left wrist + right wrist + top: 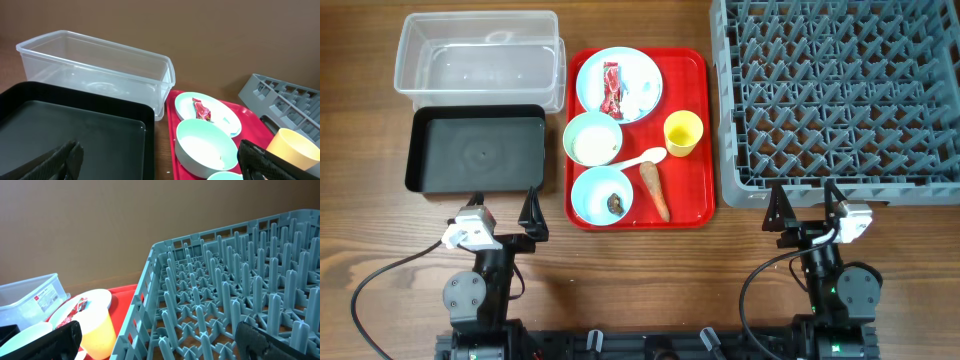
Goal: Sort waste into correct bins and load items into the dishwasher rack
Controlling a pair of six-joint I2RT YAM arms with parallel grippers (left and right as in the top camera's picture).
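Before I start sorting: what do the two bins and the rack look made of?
Clear tub: transparent glossy plastic, judging by its see-through walls and bright highlights. Black tray: probably plastic, smooth with a soft sheen and a moulded rim. Dishwasher rack: matte grey moulded plastic, judging by its uniform grid and pegs.

One clear tub (480, 18); one black tray (415, 150); one red serving tray (692, 172); one light blue plate (592, 80); two light blue bowls (569, 138) (588, 190); one yellow cup (682, 132); one white spoon (638, 158); one carrot (655, 192); one red wrapper (611, 88); one grey rack (840, 100).
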